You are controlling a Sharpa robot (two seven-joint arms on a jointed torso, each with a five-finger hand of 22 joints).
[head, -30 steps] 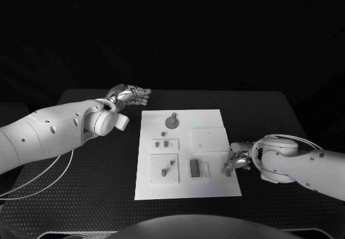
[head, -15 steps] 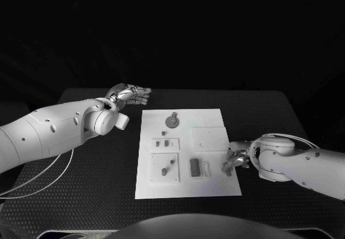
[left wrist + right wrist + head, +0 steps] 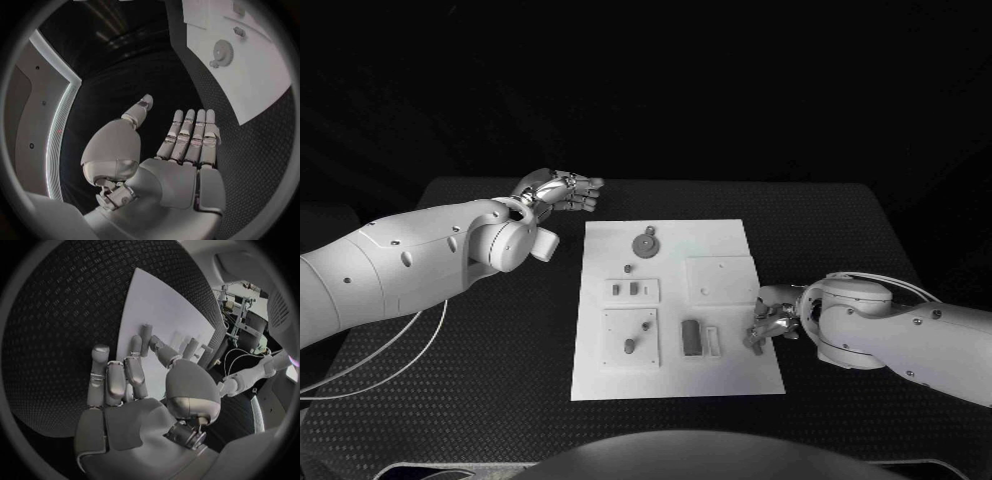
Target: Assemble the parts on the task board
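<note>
Only left hand empty: left hand [image 3: 563, 190] fingers spread off board [image 3: 733, 375]; right hand [image 3: 773, 322] fingers pinching a small cylinder at board edge.

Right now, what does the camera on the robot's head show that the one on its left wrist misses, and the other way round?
Only the head view shows the right hand at the task board's near right edge, and the dark block standing on it. Only the left wrist view shows the left hand's bare palm, fingers straight, holding nothing. Both show the board, the round part at its far end, and the black table.
</note>
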